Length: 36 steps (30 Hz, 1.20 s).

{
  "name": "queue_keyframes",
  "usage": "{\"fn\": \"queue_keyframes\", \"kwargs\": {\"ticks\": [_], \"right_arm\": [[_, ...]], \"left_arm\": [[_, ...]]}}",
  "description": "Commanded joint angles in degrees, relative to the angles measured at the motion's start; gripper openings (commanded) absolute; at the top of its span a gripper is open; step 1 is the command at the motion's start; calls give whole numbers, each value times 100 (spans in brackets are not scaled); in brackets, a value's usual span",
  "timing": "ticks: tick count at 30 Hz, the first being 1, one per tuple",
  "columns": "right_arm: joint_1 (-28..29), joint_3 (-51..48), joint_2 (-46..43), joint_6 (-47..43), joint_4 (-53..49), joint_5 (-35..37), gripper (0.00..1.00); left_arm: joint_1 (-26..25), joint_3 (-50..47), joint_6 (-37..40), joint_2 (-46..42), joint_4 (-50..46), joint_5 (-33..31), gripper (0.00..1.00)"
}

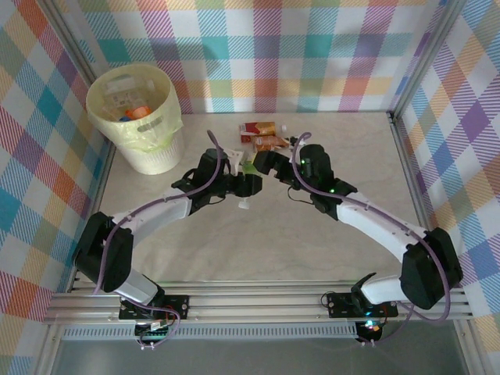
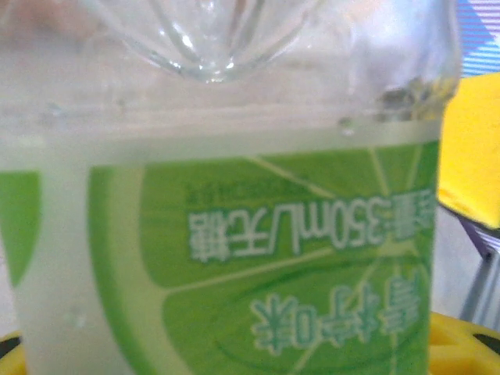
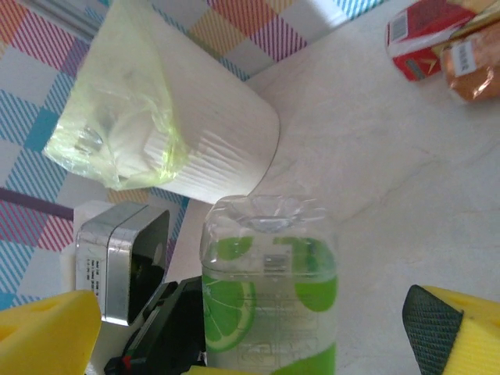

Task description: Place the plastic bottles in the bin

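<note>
Far left, in the back corner by the checked wall: the bin, upright on the table, lined with a yellow-green bag folded over the rim. Holds a few bottles, an orange cap among them; too small to count.

Further right, near the middle of the table: the left gripper, reaching in from the left. Pinches the green-labelled bottle on its labelled body, jaws drawn in against its sides. From the left wrist, sits so near the lens that the lime-slice label blurs, with clear moulded plastic above it. Stays outside the bin and well apart from it; lifted clear of the table.

Just right of that: the right gripper, facing the left one across the same bottle. Spread wide: from its own wrist, yellow pads stand off at either side of the bottle, touching neither side of it. Beyond the bottle in that view, the bin's ribbed wall and bag.

Behind the two grippers, towards the back edge of the table: a red-labelled bottle and an orange-labelled bottle. Lie flat, just beside each other, outside the bin, with nothing gripping them.
</note>
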Motion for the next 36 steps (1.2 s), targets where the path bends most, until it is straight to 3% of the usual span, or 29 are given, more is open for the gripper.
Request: {"fn": "queue_keyframes", "kwargs": {"ticks": [1, 10, 25, 36], "right_arm": [[20, -17, -262, -231, -84, 363, 100], [22, -126, -663, -717, -463, 1168, 100], [21, -535, -797, -1014, -143, 1541, 100], [18, -549, -714, -1409, -129, 1436, 100]], "left_arm": [[44, -88, -19, -466, -16, -695, 46], [370, -62, 108, -1315, -717, -1852, 46], [988, 879, 619, -2185, -1619, -3517, 46], [1716, 1814, 648, -1949, -1355, -3838, 46]]}}
